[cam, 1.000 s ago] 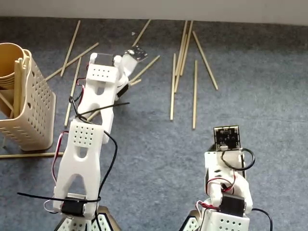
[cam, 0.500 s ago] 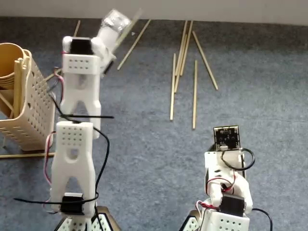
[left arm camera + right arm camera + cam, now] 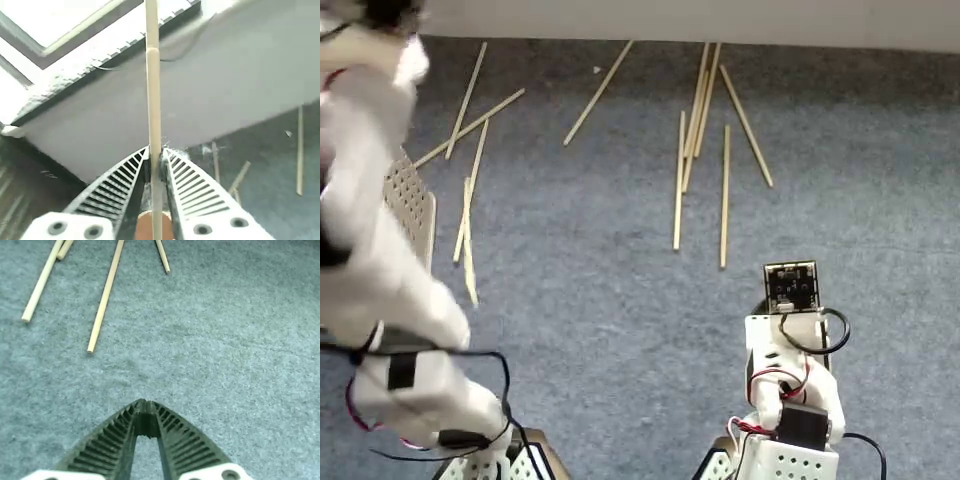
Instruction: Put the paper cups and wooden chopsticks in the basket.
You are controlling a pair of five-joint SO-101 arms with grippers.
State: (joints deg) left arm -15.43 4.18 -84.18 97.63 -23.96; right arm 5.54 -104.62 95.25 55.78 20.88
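My left gripper (image 3: 155, 152) is shut on two wooden chopsticks (image 3: 152, 95), which stand up between the fingers with a wall and window behind them. In the high view the left arm (image 3: 370, 250) is raised over the table's left side and covers most of the cream basket (image 3: 412, 205). Several chopsticks lie loose on the grey carpet, among them one pair (image 3: 468, 215) beside the basket and others (image 3: 702, 100) at the far middle. My right gripper (image 3: 145, 417) is shut and holds nothing, low over bare carpet, short of several chopsticks (image 3: 105, 295).
The right arm (image 3: 788, 380) sits folded at the near right edge. A wall runs along the far side of the carpet. Open carpet lies between the two arms and in front of the right gripper.
The left arm lifted two chopsticks off the carpet at the far left-middle, then swung up and left over the basket. The right arm stayed still.
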